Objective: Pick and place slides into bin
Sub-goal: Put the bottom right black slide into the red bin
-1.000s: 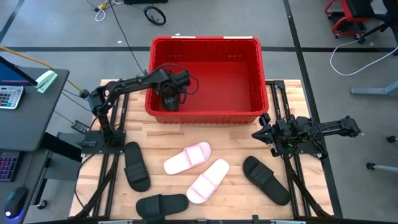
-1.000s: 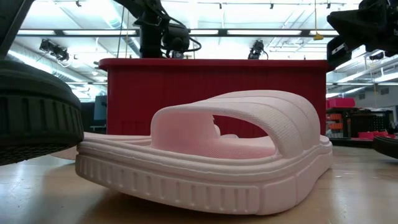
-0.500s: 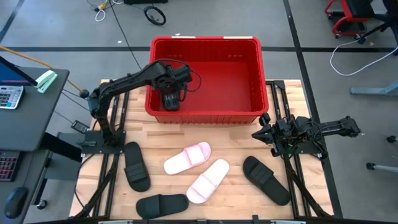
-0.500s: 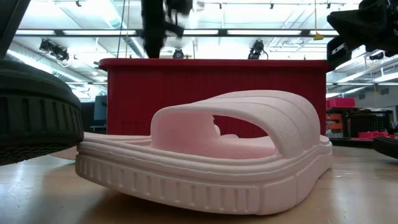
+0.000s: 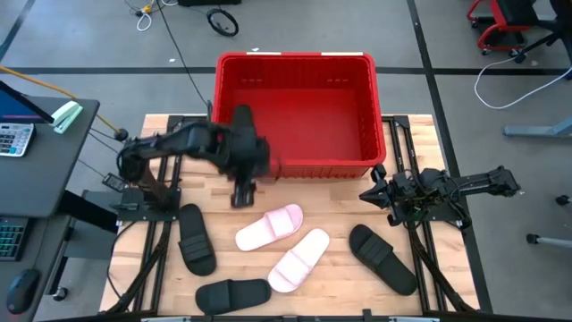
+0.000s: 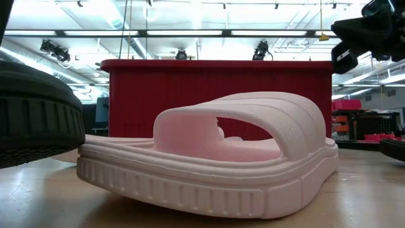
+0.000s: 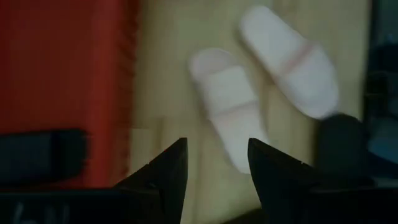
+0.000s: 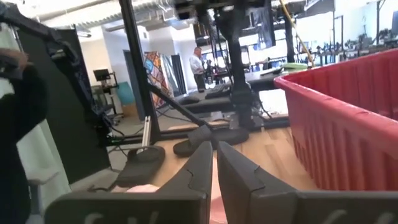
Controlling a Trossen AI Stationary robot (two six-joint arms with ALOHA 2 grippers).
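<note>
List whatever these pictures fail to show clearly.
- High view: the left pincer is motion-blurred, and its arm covers the near-left corner of the bin.
- Low view: a pink slide fills the frame; the bin's wall hides its inside; a black slide is cut off by the edge.
- Left wrist view: a dark shape against the bin's red is too blurred to identify.

two pink slides point(image 5: 284, 243) and three black lie before red bin point(image 5: 295, 159).
</note>
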